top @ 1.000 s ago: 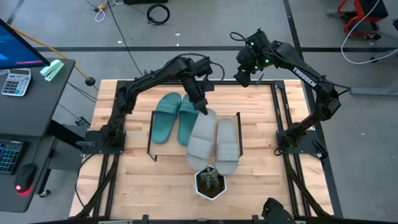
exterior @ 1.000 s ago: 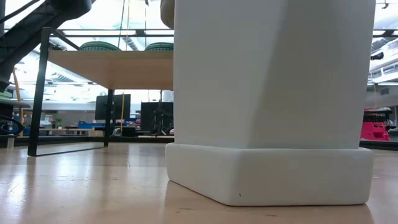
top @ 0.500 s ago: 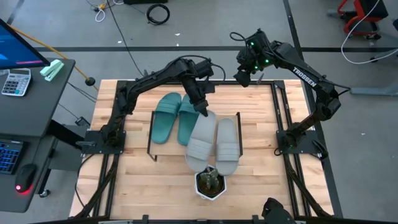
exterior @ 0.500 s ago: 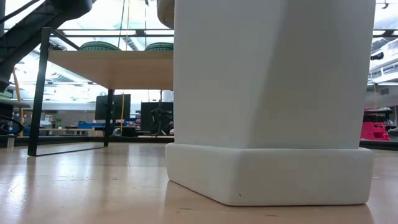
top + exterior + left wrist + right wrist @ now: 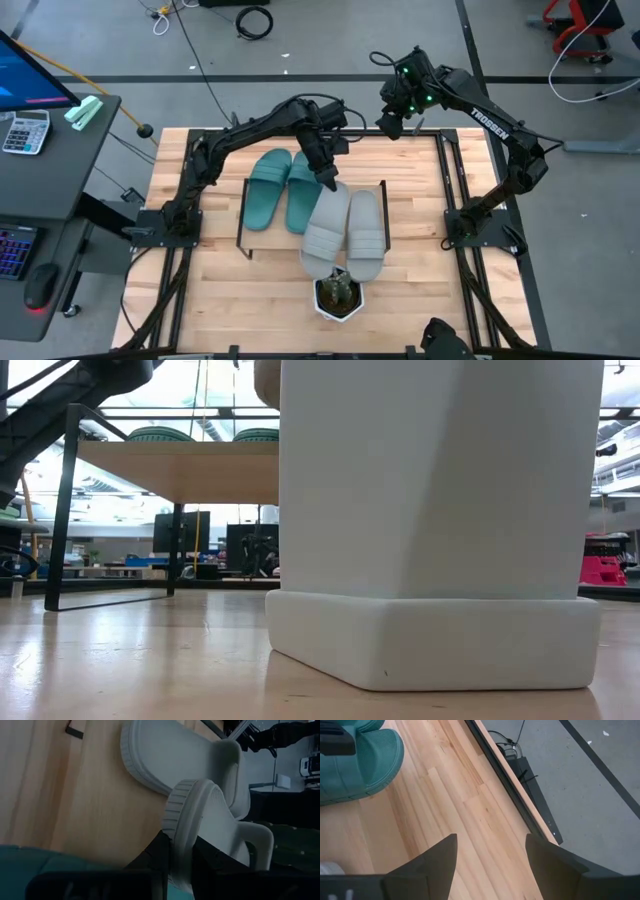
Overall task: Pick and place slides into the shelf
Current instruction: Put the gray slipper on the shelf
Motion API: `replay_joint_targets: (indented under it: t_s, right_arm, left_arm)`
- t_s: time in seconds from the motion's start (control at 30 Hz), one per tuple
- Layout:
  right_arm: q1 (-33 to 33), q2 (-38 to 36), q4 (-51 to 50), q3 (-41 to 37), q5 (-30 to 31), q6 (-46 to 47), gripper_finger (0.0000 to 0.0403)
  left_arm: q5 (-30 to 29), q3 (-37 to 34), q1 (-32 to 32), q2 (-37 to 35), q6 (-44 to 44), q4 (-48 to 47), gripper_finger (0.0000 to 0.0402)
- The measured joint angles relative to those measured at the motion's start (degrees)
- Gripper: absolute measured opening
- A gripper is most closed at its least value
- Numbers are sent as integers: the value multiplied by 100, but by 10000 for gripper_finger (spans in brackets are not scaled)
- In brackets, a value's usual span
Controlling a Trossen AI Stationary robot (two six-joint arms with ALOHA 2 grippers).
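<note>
My left gripper (image 5: 328,180) (image 5: 180,851) is shut on one light grey slide (image 5: 323,228) over the shelf (image 5: 245,218). The second grey slide (image 5: 366,235) (image 5: 165,755) lies flat beside it on the shelf's board. The teal pair (image 5: 268,188) (image 5: 300,192) rests sole-down on the board's left part and shows on top of the board (image 5: 180,470) in the low view. My right gripper (image 5: 393,125) (image 5: 490,865) hangs open above the table's far edge, just right of the middle, touching nothing. My left gripper pinches the grey slide's heel end (image 5: 182,812) between its two fingers (image 5: 157,852), which come from the far side, slanting down. The heel rim stands on edge between the fingers and the slide is tilted. Its toe end (image 5: 318,262) points toward the near edge.
A white plant pot (image 5: 338,293) (image 5: 430,520) stands at the near edge right by the grey slides' toes and blocks most of the low view. Bare table wood (image 5: 190,280) lies left and right of the shelf. A desk with a calculator (image 5: 25,130) stands beyond the left edge.
My left gripper has crept slightly down, taking the grey slide's heel end with it. It has stayed shut on the slide throughout.
</note>
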Motion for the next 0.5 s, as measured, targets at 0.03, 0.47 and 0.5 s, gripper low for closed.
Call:
replay_joint_targets:
  t_s: [0.03, 0.47, 0.5]
  right_arm:
    - [0, 0, 1, 0, 0, -1, 242]
    - [-1, 0, 2, 0, 0, -2, 242]
    - [0, 0, 2, 0, 0, 0, 242]
  left_arm:
    - [0, 0, -4, 0, 0, 10, 50]
    - [-19, 0, -26, 0, -29, 72, 50]
    - [-28, 0, -26, 0, -53, 83, 50]
